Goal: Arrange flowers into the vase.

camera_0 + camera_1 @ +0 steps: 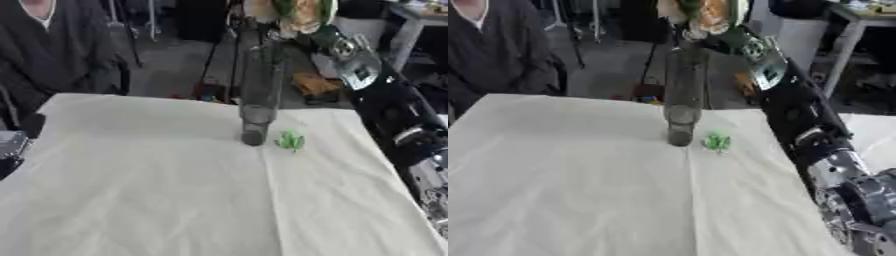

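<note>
A tall clear vase [259, 95] stands upright toward the far edge of the surface [157, 190], which is covered with a pale cloth. The right arm reaches in from the right side and up over the vase. Its right hand [750, 42] is at the top of the view, beside a bunch of flowers [297, 12] with pale cream blooms and green leaves that sits above the vase mouth. The stems seem to run down toward or into the vase, but the glass is too blurred to say how far. The hand is close to the bunch, but the fingers are hard to make out, so I cannot tell for sure whether it is closed on the stems, only resting against them or clear of them.

A small green leafy bit [290, 140] lies on the cloth just beside the base of the vase, on its right. The left hand shows in neither view.

The step in hand could be setting the bunch in the vase or drawing the hand away from it. Whenever the hand does draw away, the fingers should come clear of the stems and blooms without dragging them along. The vase is tall and slim, so a sideways push near its rim could tip it.
</note>
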{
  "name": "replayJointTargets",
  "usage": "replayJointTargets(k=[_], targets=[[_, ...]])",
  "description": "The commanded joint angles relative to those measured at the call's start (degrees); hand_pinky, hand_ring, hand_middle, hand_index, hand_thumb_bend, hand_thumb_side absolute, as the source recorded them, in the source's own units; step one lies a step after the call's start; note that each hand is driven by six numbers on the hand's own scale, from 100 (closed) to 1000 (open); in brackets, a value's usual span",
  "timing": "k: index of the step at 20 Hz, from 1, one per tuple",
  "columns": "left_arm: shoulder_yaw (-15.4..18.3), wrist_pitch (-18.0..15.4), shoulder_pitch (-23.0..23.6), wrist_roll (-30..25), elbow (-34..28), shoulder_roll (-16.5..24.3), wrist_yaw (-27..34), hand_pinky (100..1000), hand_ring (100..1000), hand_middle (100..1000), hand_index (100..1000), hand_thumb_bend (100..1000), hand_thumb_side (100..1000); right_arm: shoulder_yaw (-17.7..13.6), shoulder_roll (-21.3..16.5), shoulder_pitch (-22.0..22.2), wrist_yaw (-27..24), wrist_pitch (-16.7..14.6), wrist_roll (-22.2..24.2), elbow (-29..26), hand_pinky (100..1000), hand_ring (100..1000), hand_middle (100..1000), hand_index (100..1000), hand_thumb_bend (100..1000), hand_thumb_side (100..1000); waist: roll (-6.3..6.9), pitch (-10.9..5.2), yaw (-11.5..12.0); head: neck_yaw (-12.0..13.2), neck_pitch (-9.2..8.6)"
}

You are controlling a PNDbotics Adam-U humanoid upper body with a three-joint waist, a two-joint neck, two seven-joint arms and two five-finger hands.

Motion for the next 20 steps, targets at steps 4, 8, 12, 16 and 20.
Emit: replayJointTargets(k=[4,8,12,16,20], targets=[[0.62,-0.04,-0.53,0.24,-0.41,1.25,-0.08,605,429,468,391,747,331,-0.86,-1.39,-1.14,0.99,0.3,-0.38,0.33,856,974,869,956,100,1000,0.35,-0.8,0.13,0.17,0.27],[0.6,-0.05,-0.49,0.18,-0.4,1.3,-0.14,605,428,468,391,747,331,-0.77,-1.6,-1.72,0.3,0.43,0.38,0.76,859,978,873,958,100,1000,0.29,-1.01,0.04,0.32,0.48],[0.66,-0.04,-0.3,0.21,-0.37,1.48,-0.22,605,428,468,392,746,332,-0.69,-1.92,-2.22,-0.95,0.28,3.23,1.34,864,983,876,961,100,1000,0.12,-1.45,-0.21,0.54,0.71],[0.7,-0.03,-0.02,0.23,-0.25,1.66,-0.35,605,428,468,393,745,331,-0.45,-2.18,-2.55,-2.3,0.01,6.59,1.79,870,987,877,961,100,1000,-0.16,-1.95,-0.76,0.87,1.03],[0.75,-0.04,0.2,0.3,-0.13,1.79,-0.47,605,428,468,393,745,334,-0.26,-2.33,-2.81,-3.62,-0.41,10.84,2.26,873,991,879,961,100,1000,-0.36,-2.4,-1.17,1.1,1.24]])
